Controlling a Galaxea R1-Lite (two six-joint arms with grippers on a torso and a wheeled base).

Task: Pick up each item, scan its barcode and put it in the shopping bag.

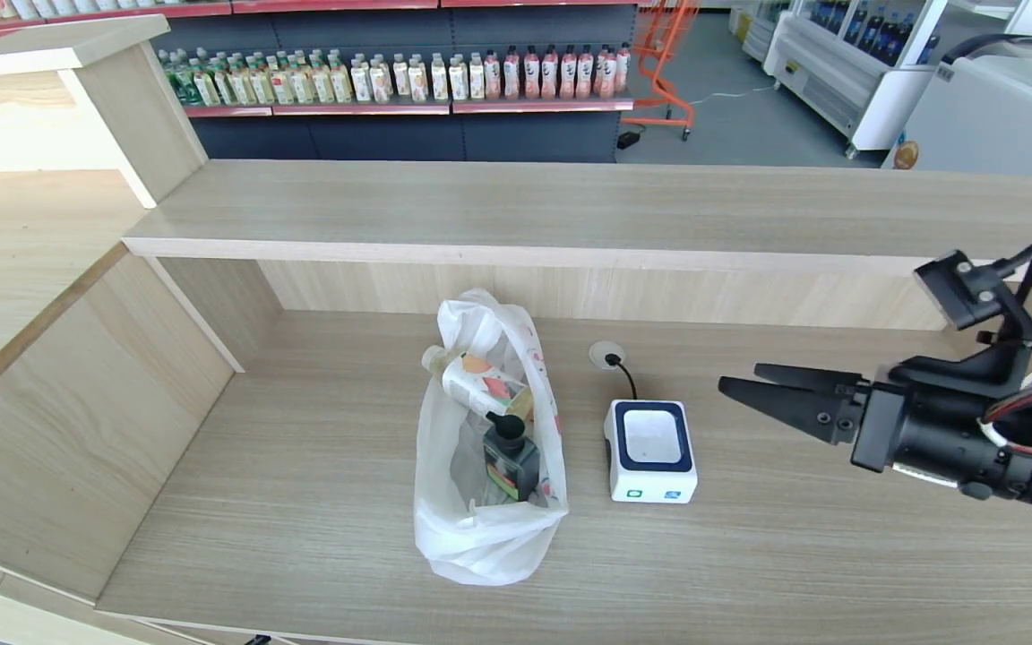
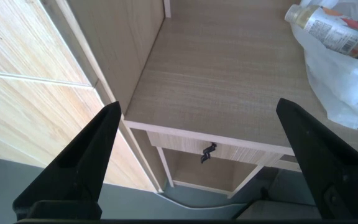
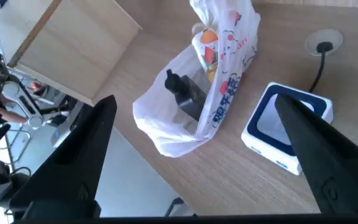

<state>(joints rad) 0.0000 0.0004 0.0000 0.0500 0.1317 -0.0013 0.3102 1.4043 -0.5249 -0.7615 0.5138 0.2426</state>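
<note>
- Here's the shopping bag (image 1: 480,528): white plastic, mouth gaping, sitting mid-counter (image 1: 749,555) on the pale wood.
- Two items are in it. A pale-capped bottle (image 1: 471,381) lies tilted across the far end of the bag, cap pointing to the far left.
- On its near side, a dark pump bottle (image 1: 511,459) sits with its black pump head up — the two look to be touching.
- Just beside the bag, on the robot's right, is the scanner (image 1: 650,448), a white box with a dark blue frame around its window, facing up. There's a narrow strip of counter between it and the bag.
- A black cable (image 1: 629,381) runs from the scanner's back to a round grommet (image 1: 606,356) in the counter.
- The right gripper (image 1: 740,376) hangs in the air to the right of the scanner, pointing toward it. Its jaws are spread wide and hold nothing, and its wrist view frames bag and scanner between them.
- The left gripper (image 2: 197,106) hovers over the near left edge of the counter, jaws likewise wide and carrying nothing — the bag is off to one side of it.
- Beyond the raised ledge, a shelf of drinks (image 1: 391,79) lines the back.
</note>
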